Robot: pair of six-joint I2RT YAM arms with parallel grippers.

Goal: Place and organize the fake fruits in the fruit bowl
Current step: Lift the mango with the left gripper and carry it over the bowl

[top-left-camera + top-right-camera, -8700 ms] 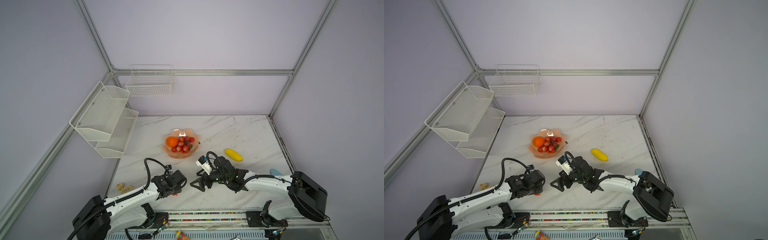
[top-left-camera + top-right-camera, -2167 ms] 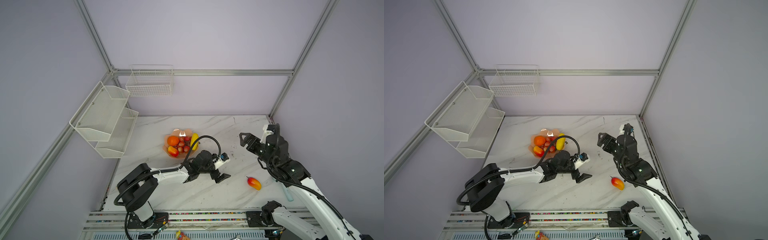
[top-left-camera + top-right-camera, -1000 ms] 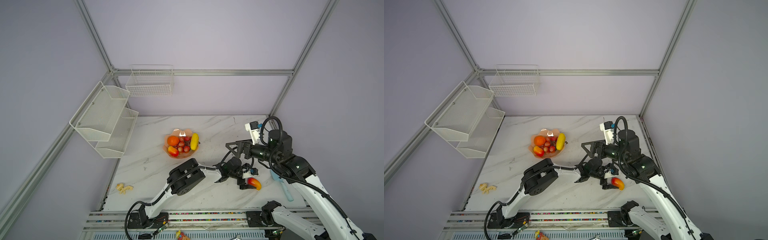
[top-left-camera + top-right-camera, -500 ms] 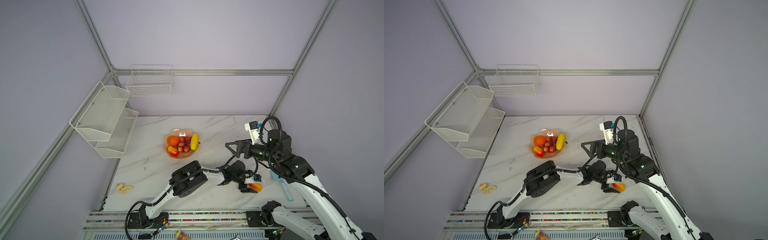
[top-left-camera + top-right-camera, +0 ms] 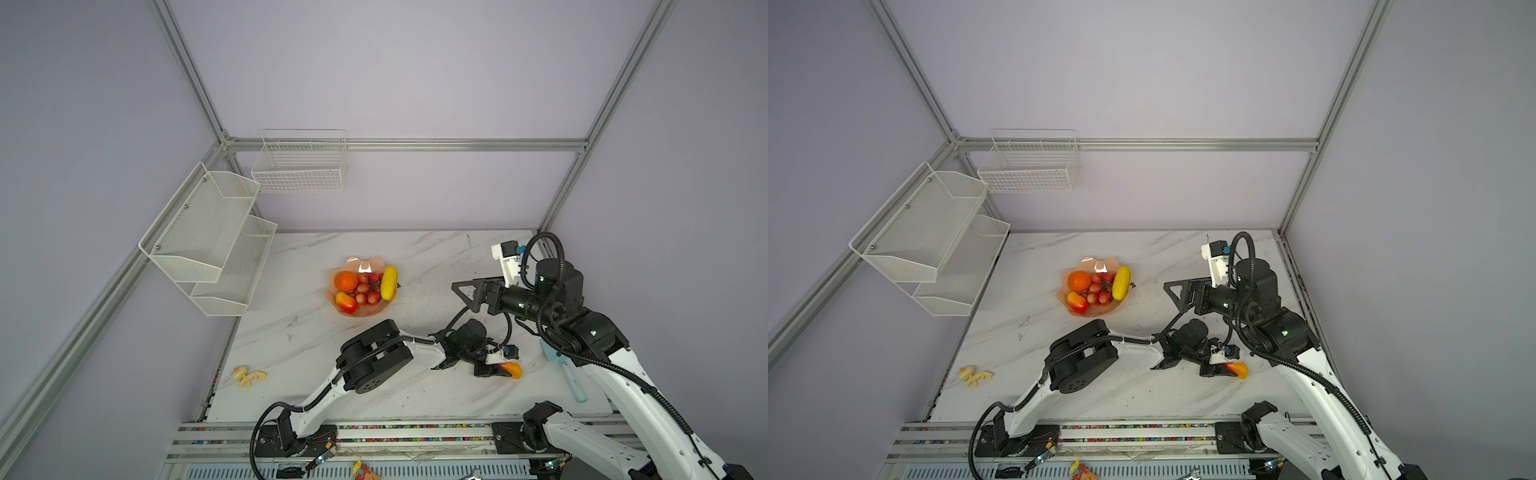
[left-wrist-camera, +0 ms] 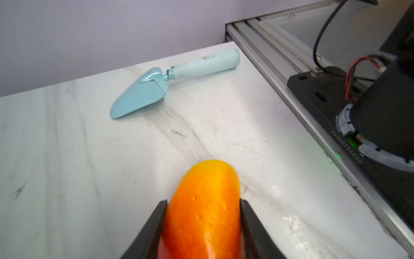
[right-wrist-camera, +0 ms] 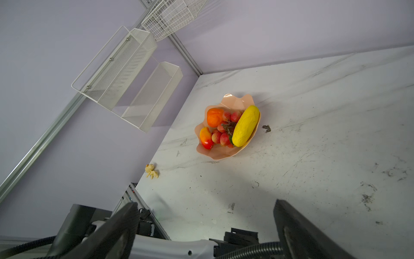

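Left wrist view: left gripper (image 6: pixel 203 203) pinching last loose mango (image 6: pixel 208 186) on table (image 6: pixel 89 157); other fruits (image 5: pixel 363 287) already in fruit bowl (image 5: pixel 362 312); right gripper (image 5: pixel 463 297) spread, empty

Soft, even light from overhead fills both top views, and the lavender walls dim slightly toward the corners. A white glare patch sits on the far rim of the fruit bowl (image 5: pixel 360 262). The arms cast only faint, diffuse shadows on the pale desk (image 5: pixel 415 253). The straight frame posts (image 5: pixel 187 70) splay outward near the edges, a wide-angle effect. In the left wrist view the mango (image 6: pixel 203 201) and the jaws beside it look slightly soft, close to the lens. The desk there carries broad white sheen. In the right wrist view the jaws are dark and blurred, while the bowl is sharp.
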